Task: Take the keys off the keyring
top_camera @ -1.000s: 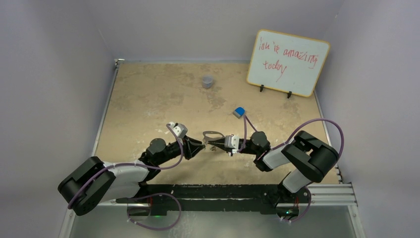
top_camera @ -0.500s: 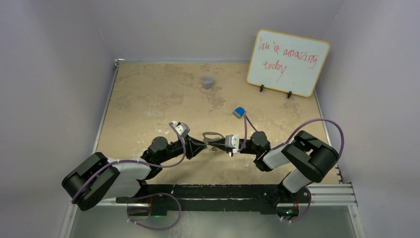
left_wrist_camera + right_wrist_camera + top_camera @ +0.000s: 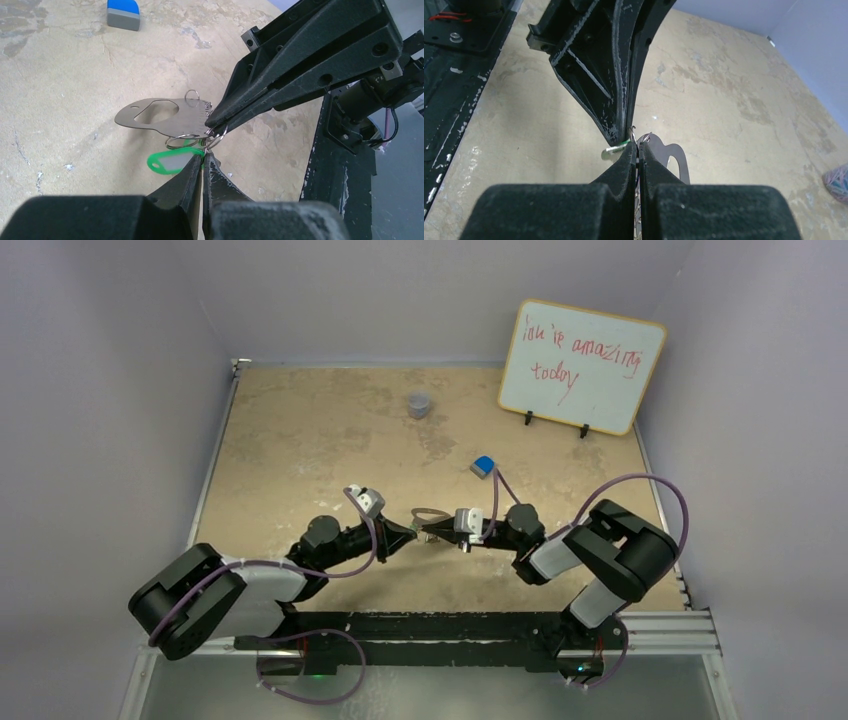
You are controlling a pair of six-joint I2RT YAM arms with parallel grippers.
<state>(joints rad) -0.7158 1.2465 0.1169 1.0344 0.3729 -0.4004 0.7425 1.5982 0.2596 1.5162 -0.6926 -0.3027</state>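
Whiteboard "ian is amazing today"; left tool clamping key tag, right tool clamping keyring

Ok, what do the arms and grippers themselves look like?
Left arm and right arm match: black joints, white links, looping purple cables, a white camera block at each wrist. Left gripper and right gripper have long black tapered fingers, scuffed pale.

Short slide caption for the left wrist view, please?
Right tool pinches the keyring while left tool pinches a green key tag.
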